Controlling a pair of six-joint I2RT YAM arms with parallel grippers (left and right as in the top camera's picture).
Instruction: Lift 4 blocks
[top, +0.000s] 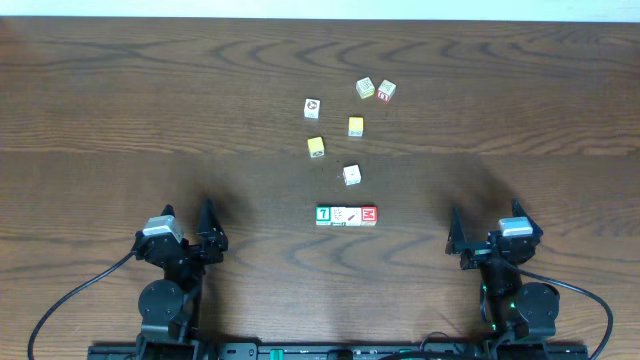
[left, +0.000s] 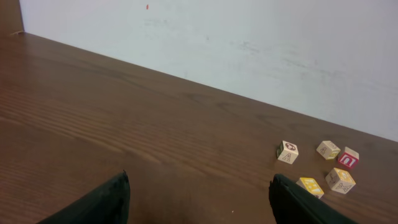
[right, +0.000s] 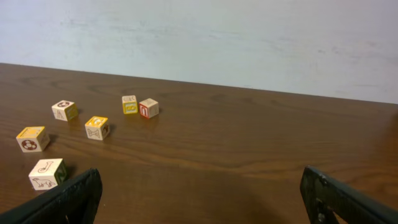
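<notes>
both empty: left claw (top: 188, 210) part open, right claw (top: 486, 212) wide open, each well apart from the blocks (top: 347, 215)

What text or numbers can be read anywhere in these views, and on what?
"7": green block, row's left end; could be a T.
"M": red block, row's right end; blurred.
Red arch-shaped letter, "n" or "U": white cube.
Marks on the other cubes: too small to read.

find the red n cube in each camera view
overhead: red n cube, upper centre, rightmost of the scattered ones
left wrist: far right, below mid height
right wrist: left of centre, mid height
shared landmark: pale cube close on its left in every view
</notes>
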